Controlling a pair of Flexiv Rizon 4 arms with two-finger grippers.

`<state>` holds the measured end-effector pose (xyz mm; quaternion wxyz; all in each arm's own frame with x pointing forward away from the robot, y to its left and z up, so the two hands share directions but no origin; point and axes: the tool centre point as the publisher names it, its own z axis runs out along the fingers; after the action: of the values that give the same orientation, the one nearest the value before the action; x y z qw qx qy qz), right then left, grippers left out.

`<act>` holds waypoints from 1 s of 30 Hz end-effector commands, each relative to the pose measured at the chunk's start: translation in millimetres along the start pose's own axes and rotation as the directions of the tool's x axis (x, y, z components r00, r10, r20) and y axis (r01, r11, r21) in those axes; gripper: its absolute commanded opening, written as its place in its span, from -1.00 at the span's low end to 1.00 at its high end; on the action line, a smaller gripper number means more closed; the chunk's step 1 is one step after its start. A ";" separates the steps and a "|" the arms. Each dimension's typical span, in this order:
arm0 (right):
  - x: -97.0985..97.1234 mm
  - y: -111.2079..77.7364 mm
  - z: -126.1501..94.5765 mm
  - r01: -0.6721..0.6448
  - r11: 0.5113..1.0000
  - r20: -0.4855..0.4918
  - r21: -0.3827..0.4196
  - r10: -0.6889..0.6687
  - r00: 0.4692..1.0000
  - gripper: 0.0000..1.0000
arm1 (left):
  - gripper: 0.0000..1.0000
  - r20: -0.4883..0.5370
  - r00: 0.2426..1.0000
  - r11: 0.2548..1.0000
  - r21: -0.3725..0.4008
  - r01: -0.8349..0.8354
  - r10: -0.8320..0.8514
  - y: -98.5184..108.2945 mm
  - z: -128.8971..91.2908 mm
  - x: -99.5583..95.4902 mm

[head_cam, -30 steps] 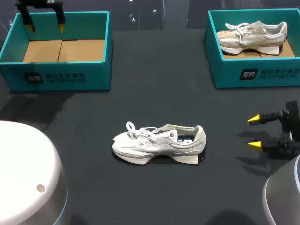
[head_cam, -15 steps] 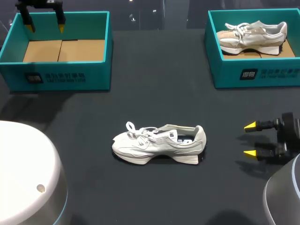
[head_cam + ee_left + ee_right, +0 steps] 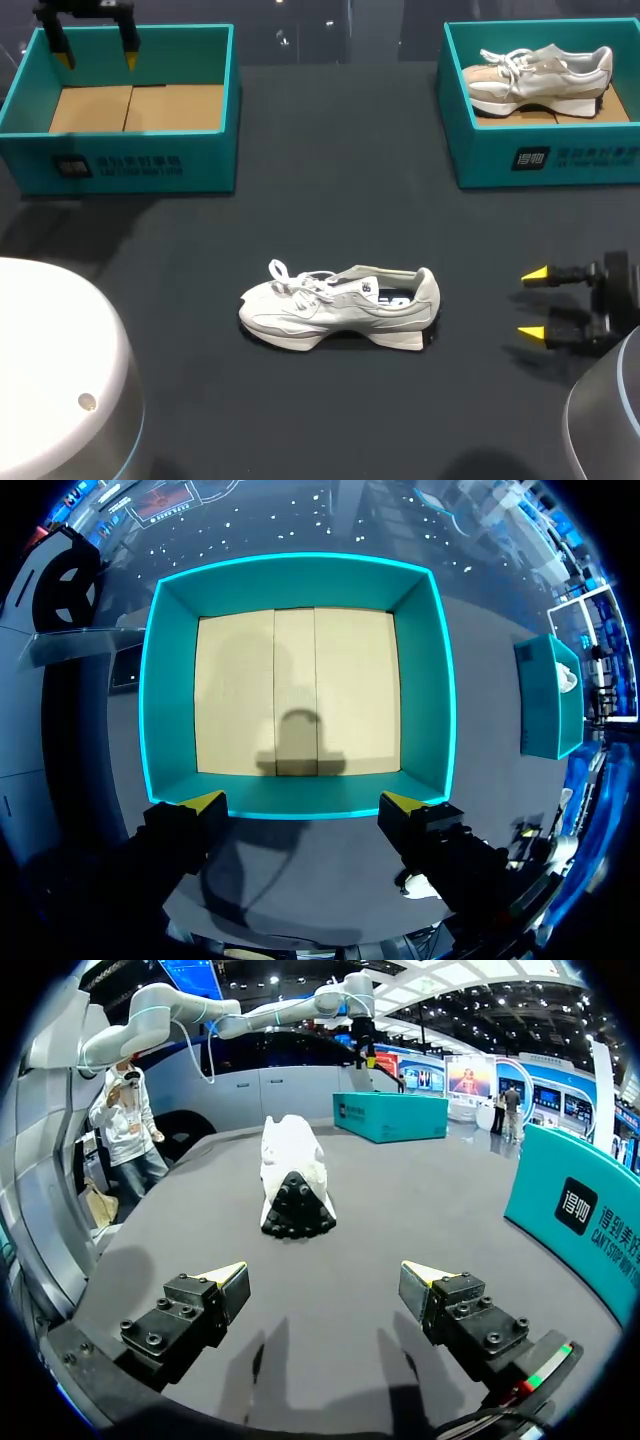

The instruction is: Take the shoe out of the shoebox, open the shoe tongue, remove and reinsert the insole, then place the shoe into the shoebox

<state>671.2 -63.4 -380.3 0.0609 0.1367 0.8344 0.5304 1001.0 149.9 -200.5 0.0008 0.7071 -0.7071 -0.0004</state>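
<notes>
Apparently only the first step is done: the white sneaker (image 3: 340,310) lies on the table (image 3: 330,180), outside the empty teal shoebox (image 3: 215,150). The left gripper (image 3: 97,58) over that box and the right gripper (image 3: 533,304) near the heel are both wide open and hold nothing. Tongue, insole and return remain.

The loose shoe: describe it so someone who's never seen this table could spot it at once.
On the black table, a teal cardboard shoebox stands at each far corner: the left shoebox empty, the right shoebox holding a similar sneaker. The pale grey lace-up sneaker lies mid-table, alone on bare tabletop, outside either box.
</notes>
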 end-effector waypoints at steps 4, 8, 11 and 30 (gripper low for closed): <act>10.0 8.0 13.5 0.021 0.999 0.012 -0.024 -0.020 1.000 1.00 | 1.00 0.000 1.000 1.000 0.001 0.000 0.000 0.5 -0.4 -0.1; 10.2 11.5 24.1 0.016 0.999 0.027 -0.029 -0.016 1.000 1.00 | 1.00 0.000 1.000 1.000 0.001 0.000 0.000 0.5 -0.4 -0.1; 12.4 16.2 32.6 0.014 1.000 0.038 -0.028 -0.013 0.999 1.00 | 1.00 0.000 1.000 1.000 0.001 0.000 0.000 0.5 -0.4 -0.1; 14.8 29.5 99.2 -0.008 0.999 0.032 -0.040 0.009 0.999 1.00 | 1.00 0.000 1.000 1.000 0.001 0.000 0.000 0.5 -0.4 -0.1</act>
<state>678.3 26.6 -390.7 0.0751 0.1459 0.8203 0.5479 1001.0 149.9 -200.6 0.0008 0.7071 -0.7071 -0.0004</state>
